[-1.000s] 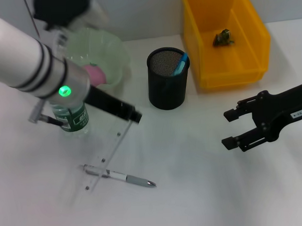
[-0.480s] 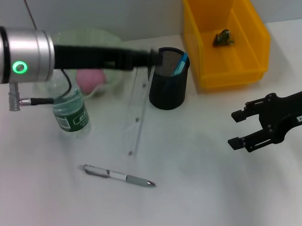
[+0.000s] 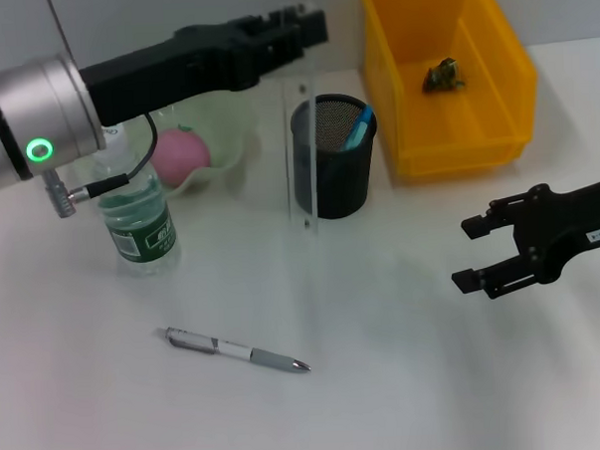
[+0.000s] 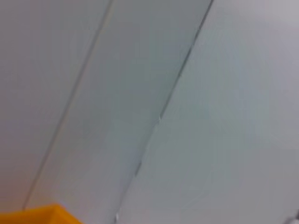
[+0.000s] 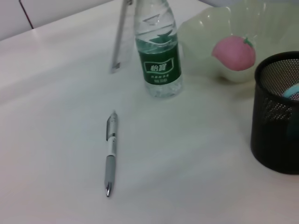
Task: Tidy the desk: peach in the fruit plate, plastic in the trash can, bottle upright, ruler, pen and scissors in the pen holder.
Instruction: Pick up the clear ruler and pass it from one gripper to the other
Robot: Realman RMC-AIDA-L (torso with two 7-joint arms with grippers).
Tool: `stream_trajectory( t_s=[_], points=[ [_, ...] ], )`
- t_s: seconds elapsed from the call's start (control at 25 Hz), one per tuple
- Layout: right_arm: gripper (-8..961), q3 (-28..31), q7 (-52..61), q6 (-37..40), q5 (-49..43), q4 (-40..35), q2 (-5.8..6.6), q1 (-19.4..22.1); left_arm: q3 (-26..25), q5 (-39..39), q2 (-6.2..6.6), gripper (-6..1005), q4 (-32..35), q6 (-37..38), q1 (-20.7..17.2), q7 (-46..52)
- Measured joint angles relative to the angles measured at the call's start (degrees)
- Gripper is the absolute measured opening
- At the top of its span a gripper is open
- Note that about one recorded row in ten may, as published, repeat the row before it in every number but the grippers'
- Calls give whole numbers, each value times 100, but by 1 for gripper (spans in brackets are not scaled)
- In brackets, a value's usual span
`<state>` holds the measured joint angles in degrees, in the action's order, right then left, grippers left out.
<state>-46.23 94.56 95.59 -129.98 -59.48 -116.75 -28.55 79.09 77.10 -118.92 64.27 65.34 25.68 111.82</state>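
Observation:
My left gripper (image 3: 304, 27) is shut on the top end of a clear ruler (image 3: 302, 155), which hangs upright just in front of the black mesh pen holder (image 3: 335, 159). Its lower end is off the desk in the right wrist view, beside the bottle: ruler (image 5: 120, 39). A blue scissors handle (image 3: 360, 131) sticks out of the holder. The pink peach (image 3: 180, 152) lies in the pale green fruit plate (image 3: 220, 104). The green-labelled bottle (image 3: 140, 220) stands upright. A silver pen (image 3: 236, 349) lies flat on the desk. My right gripper (image 3: 486, 250) hovers open at the right.
A yellow bin (image 3: 446, 144) at the back right holds a crumpled piece of plastic (image 3: 443, 74). The right wrist view shows the pen (image 5: 110, 156), the bottle (image 5: 159, 60), the peach (image 5: 233, 52) and the pen holder (image 5: 276, 119).
My left arm has lifted the ruler off the desk and swung it right and up, from slanting to hanging upright at the pen holder. The right gripper has barely moved.

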Motion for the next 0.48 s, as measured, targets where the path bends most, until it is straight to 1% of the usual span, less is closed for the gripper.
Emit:
stream_trajectory(
  t_s=[0.16, 0.2, 0.24, 0.28, 0.32, 0.36, 0.48],
  points=[
    [798, 1, -35, -136, 19, 6, -39, 41, 126, -1020, -9, 410, -770, -32, 21, -1296],
    [798, 5, -66, -244, 24, 8, -89, 56, 296, -1528, -11, 411, -1066, -52, 15, -1983],
    [798, 7, -71, -289, 25, 7, -107, 59, 296, -1528, -11, 412, -1066, -52, 15, -1983],
    [798, 8, -74, -331, 30, 7, -133, 63, 438, -1847, -14, 412, -1230, -69, -1, -2398],
    [798, 8, -109, -413, 75, 8, -184, 85, 626, -2205, -17, 413, -1392, -86, -29, -2820],
    [798, 8, -147, -447, 120, 10, -205, 106, 910, -2734, -16, 414, -1595, -119, -56, -3445],
    [798, 9, -286, -528, 318, 53, -237, 176, 1281, -3351, -18, 417, -1785, -192, -89, -4090]
  ],
)
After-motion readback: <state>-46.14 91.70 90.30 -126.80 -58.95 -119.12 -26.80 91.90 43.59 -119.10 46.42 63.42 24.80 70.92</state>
